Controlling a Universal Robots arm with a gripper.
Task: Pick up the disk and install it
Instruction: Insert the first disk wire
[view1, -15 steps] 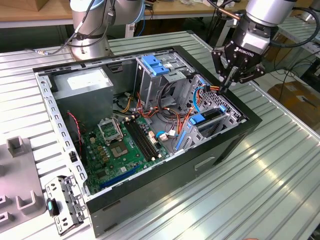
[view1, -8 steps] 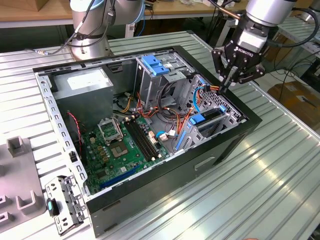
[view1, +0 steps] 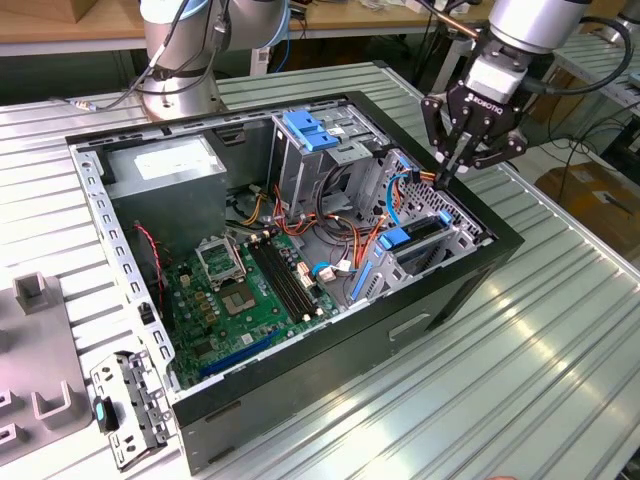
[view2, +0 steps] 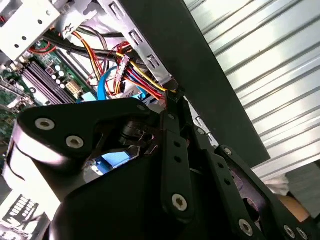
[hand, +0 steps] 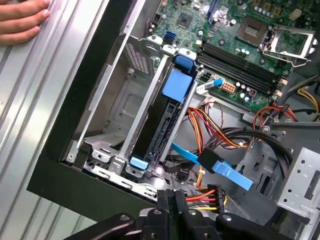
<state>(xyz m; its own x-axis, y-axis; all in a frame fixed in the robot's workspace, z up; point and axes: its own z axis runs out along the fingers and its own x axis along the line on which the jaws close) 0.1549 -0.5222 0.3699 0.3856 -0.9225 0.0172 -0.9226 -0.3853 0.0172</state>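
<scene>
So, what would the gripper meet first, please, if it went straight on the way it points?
Probably the red, yellow and orange power wires right ahead of the shut gripper, though depth is unclear.

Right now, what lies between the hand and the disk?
In the first wrist view, the drive cage's metal rim lies between the hand and the disk; a flat blue cable and coloured wires run beside it.

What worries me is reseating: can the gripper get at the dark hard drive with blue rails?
Probably yes: the gripper hangs over the black case beside the dark hard drive, whose blue-handled edge lies uncovered.
</scene>
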